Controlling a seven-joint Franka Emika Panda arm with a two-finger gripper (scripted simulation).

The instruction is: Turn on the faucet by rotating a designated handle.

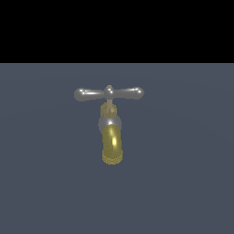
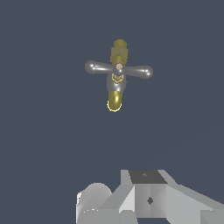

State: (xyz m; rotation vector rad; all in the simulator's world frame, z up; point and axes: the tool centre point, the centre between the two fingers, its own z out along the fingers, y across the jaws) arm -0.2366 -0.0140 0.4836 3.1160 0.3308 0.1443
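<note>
Hovering at lower frame, gripper (image 2: 144, 197), jaw state impossible to tell, needing lining up squarely on one bulbous end of handle (image 1: 109, 93) above faucet (image 1: 111, 137).

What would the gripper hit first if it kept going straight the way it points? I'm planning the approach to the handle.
Probably the handle atop the faucet: it lies ahead in the wrist view with nothing between. Depth is unclear, and the jaws aren't visible.

Brass-yellow faucet (image 1: 111, 137), shiny grey handle (image 1: 109, 93), dark blue-grey floor (image 1: 183, 160).
</note>
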